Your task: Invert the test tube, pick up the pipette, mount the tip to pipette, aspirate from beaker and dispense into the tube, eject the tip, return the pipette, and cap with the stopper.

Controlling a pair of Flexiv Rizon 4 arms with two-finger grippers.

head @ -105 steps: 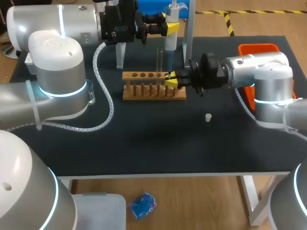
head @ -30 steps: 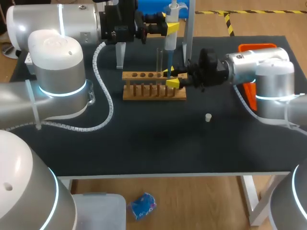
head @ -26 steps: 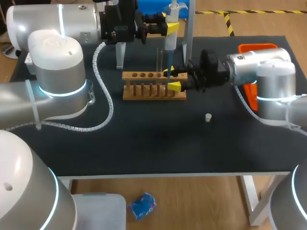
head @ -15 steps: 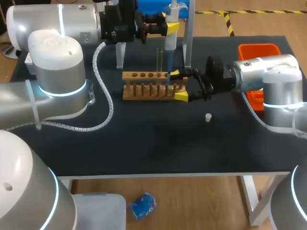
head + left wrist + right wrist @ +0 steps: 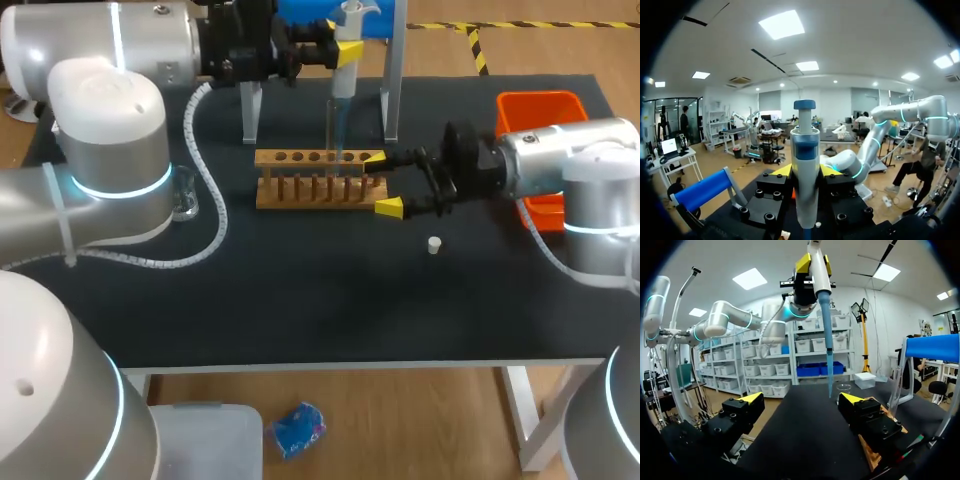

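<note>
My left gripper (image 5: 338, 45) is shut on the white pipette (image 5: 344, 62) and holds it upright above the wooden rack (image 5: 320, 190). Its blue tip (image 5: 338, 135) points down next to the clear test tube (image 5: 329, 125) standing in the rack; I cannot tell if it is inside. In the left wrist view the pipette (image 5: 805, 170) fills the space between my fingers. My right gripper (image 5: 384, 183) is open just right of the rack, with nothing in it. From the right wrist view the pipette tip (image 5: 826, 330) hangs ahead of my open gripper (image 5: 801, 399). A small white stopper (image 5: 433, 244) lies on the mat.
An orange bin (image 5: 541, 108) stands at the table's right edge behind my right arm. The pipette stand (image 5: 393, 85) with its blue top bar rises behind the rack. A glass beaker (image 5: 182, 203) sits at the left, partly under my left arm.
My right gripper opened wide and drew back to the right, away from the pipette tip and rack. The left arm shifted the pipette slightly up and to the left.
</note>
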